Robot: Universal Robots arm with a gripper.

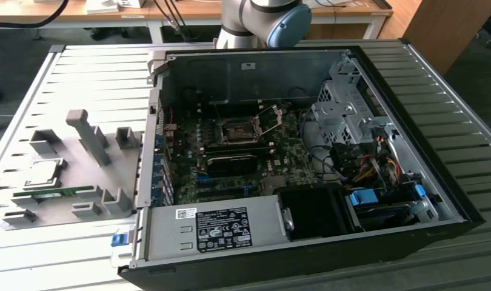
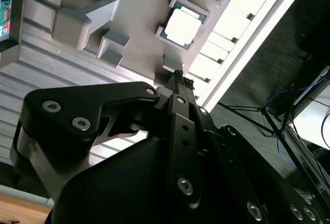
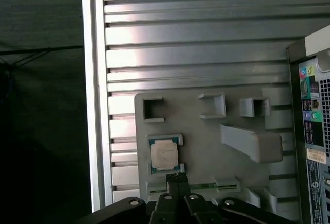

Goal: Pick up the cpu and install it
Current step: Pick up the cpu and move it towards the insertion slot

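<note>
Grey fixture plate (image 3: 206,147) seats your cpu (image 3: 165,155), silver-topped and dark-rimmed; your gripper (image 3: 178,175) hangs above, closed and empty.

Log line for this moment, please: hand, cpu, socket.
hand: shut, empty, aimed near cpu | cpu: lying in grey tray pocket, not picked up | socket: lid raised, no cpu in it

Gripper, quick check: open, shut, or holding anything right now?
The gripper: shut, fingertips together, holding nothing. The cpu lies in its pocket on the grey fixture.
</note>
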